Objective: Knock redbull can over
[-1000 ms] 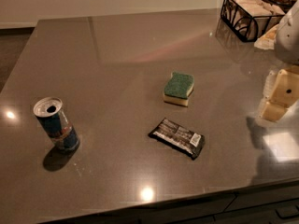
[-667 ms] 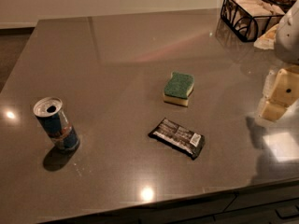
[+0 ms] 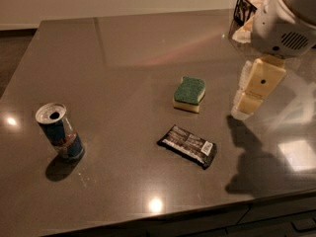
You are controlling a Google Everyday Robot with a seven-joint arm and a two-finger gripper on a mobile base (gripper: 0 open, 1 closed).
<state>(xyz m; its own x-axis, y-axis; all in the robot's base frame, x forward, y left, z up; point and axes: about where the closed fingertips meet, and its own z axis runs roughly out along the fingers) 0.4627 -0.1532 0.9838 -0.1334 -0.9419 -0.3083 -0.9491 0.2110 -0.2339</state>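
Note:
The redbull can (image 3: 59, 132) stands upright near the table's front left, blue and silver with a silver top and tab hole. My gripper (image 3: 249, 95) hangs over the right side of the table, right of the sponge and far from the can. Its cream fingers (image 3: 256, 83) point down at the table top. The white arm housing (image 3: 284, 19) sits above them at the top right.
A green-and-yellow sponge (image 3: 189, 94) lies mid-table. A black candy bar wrapper (image 3: 188, 145) lies in front of it. A dark wire basket (image 3: 247, 6) stands at the back right corner. The grey table (image 3: 123, 58) ends close at the front and left.
The arm and gripper have moved left, further over the table toward the sponge. The can, sponge and wrapper have not moved.

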